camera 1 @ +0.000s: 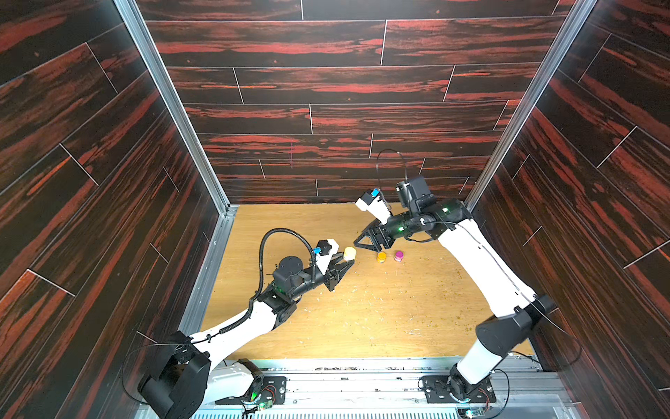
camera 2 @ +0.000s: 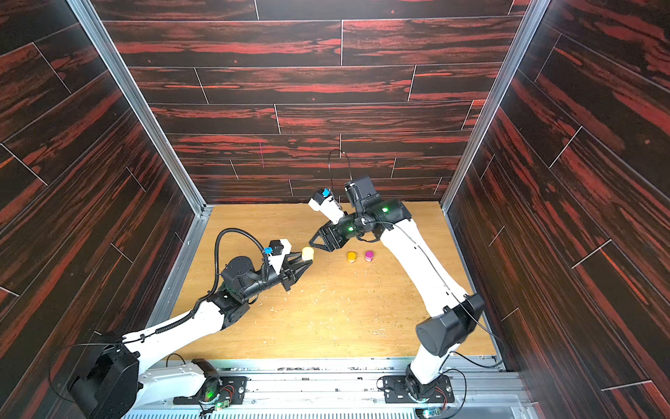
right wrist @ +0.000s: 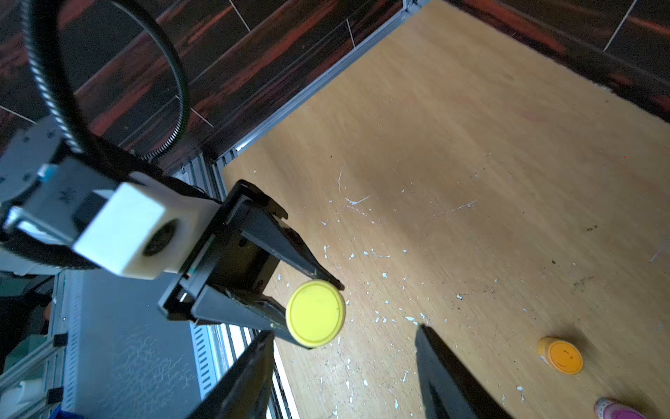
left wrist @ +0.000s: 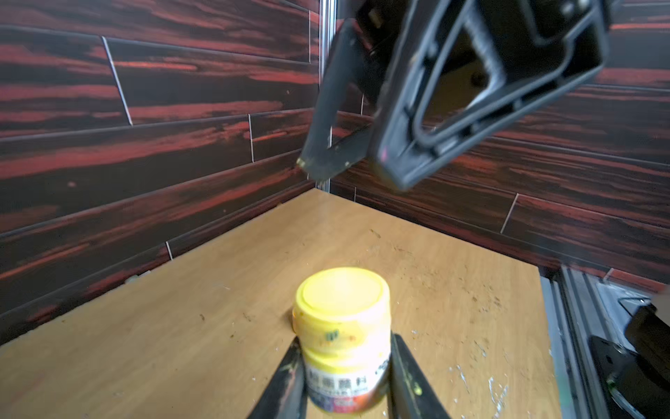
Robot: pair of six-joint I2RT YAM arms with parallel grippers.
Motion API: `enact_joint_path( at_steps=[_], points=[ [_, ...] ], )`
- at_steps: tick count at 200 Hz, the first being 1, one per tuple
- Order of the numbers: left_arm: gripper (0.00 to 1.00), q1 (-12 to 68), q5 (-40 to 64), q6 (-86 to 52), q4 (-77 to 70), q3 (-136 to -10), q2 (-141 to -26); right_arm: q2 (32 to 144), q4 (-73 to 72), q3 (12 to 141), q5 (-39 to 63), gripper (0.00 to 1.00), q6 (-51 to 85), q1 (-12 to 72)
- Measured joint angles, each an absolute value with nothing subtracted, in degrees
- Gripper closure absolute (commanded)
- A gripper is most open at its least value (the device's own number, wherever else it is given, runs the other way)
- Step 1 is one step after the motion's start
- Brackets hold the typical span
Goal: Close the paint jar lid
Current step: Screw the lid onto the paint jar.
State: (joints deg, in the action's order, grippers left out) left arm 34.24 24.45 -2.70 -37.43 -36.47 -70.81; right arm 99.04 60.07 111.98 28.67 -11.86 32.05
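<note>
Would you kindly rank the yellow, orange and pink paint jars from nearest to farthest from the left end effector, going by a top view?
1. Yellow jar: clamped in the left end effector.
2. Orange jar: standing free, off to the right.
3. Pink jar: just beyond the orange one, farther right.

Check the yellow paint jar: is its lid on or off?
On. The lid sits flat atop the jar, which the left gripper holds between its fingers; right gripper open, clear of it. Tightness: cannot tell.
</note>
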Motion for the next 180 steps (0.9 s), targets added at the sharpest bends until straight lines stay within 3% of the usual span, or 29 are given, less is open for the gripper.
enact_joint_path(
  at_steps=[92, 118, 143, 180],
  points=[
    [0.80, 34.24, 26.35, -2.98, -34.74, -37.28, -70.91, 101.69, 62.41, 110.96, 30.57, 0.36, -15.75, 34.96],
    [0.80, 34.24, 26.50, -2.92, -34.33, -37.71, -70.91, 102.63, 62.46, 110.96, 30.41, 0.42, -15.81, 35.38],
    [0.80, 34.24, 26.48, -2.83, -34.09, -37.74, -70.96, 103.20, 62.48, 110.96, 30.44, 0.54, -15.59, 35.40],
    [0.80, 34.24, 26.44, -2.70, -33.93, -37.74, -71.24, 103.22, 62.39, 110.96, 30.09, 0.62, -15.07, 35.75]
  ],
)
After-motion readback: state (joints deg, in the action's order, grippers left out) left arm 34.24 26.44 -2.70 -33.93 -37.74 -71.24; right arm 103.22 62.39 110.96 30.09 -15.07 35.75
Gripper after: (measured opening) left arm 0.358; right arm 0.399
